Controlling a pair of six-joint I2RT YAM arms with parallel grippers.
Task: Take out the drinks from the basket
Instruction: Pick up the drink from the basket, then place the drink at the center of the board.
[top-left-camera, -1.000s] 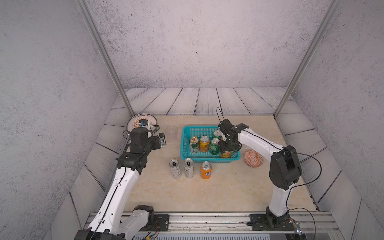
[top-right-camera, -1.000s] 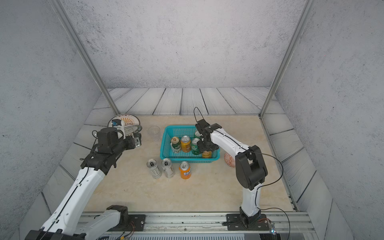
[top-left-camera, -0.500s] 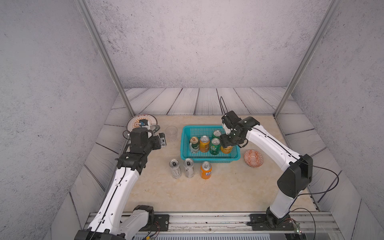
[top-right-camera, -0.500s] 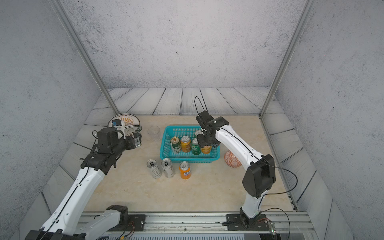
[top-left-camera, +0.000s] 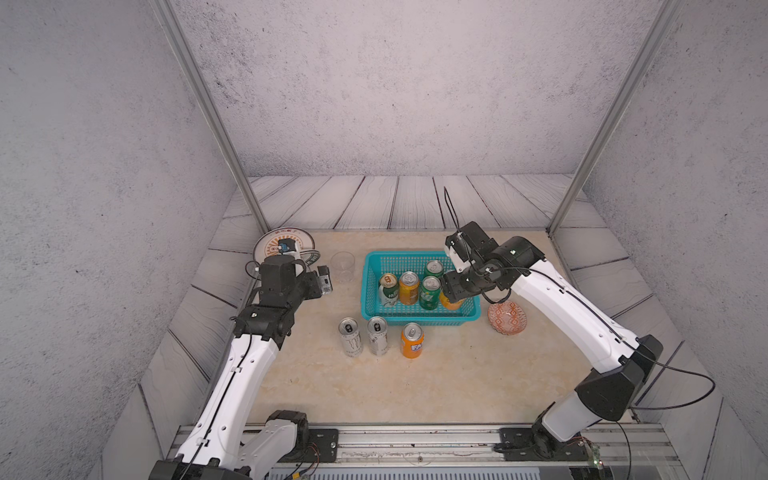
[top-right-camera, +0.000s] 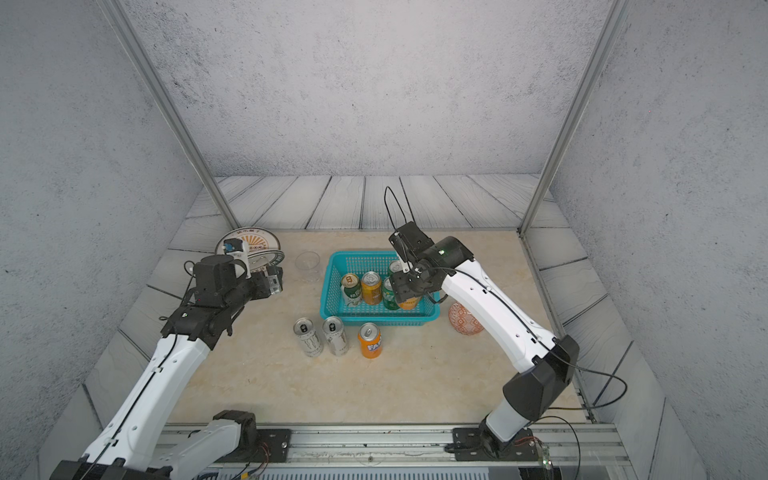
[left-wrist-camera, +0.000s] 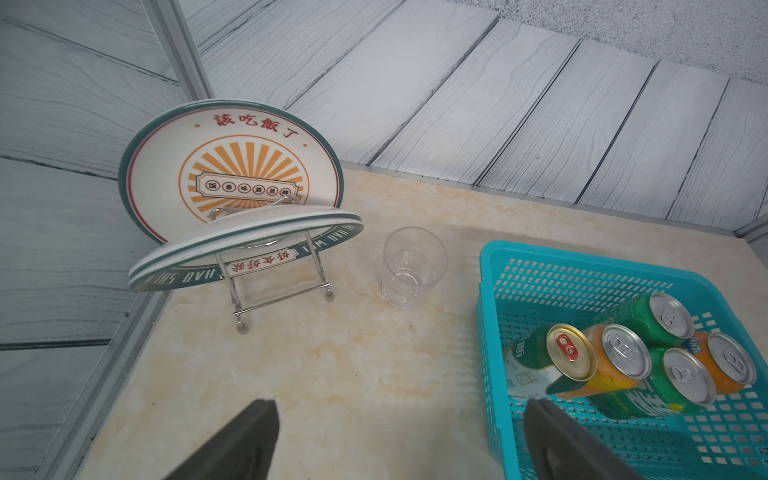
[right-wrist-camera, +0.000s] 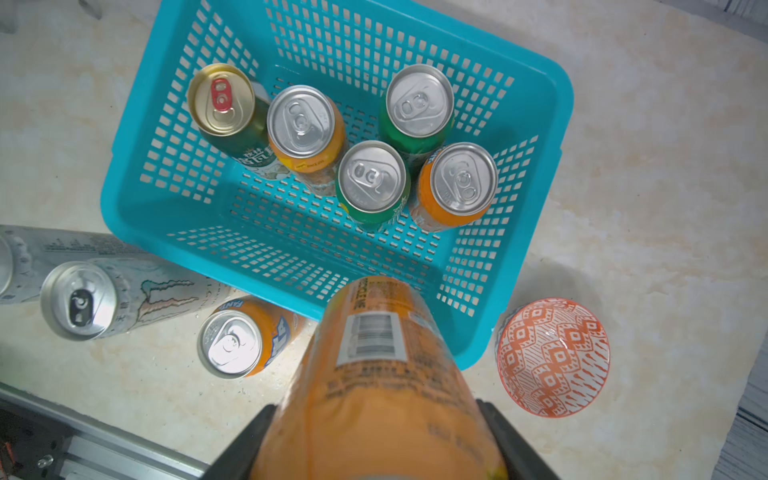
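- The right claw (right-wrist-camera: 378, 440) is closed partway round the held orange can (right-wrist-camera: 374, 365), one finger pressed to each side of it, with nothing else in its grip
- In both top views that can hangs upright at the end of the basket (top-left-camera: 417, 319) nearest the patterned dish (top-left-camera: 507, 318); whether its base is clear of the rim I cannot tell
- Five drinks stand upright inside the basket, spread along most of its length: the gold-topped can (right-wrist-camera: 220, 99), the first orange can (right-wrist-camera: 301, 120), the far green can (right-wrist-camera: 419, 99), the near green can (right-wrist-camera: 372, 176) and the second orange can (right-wrist-camera: 463, 178)
- On the surface (top-left-camera: 457, 374), just in front of the basket, three more stand in a row: the outer silver can (top-left-camera: 350, 336), the inner silver can (top-left-camera: 377, 334) just beside it, then the lone orange can (top-left-camera: 412, 340)
- The left claw (left-wrist-camera: 399, 432) is spread wide and holds nothing; it hovers over the surface near the clear cup (left-wrist-camera: 413, 266), by the basket's other end, with the plates (left-wrist-camera: 232, 166) on a wire rack beyond
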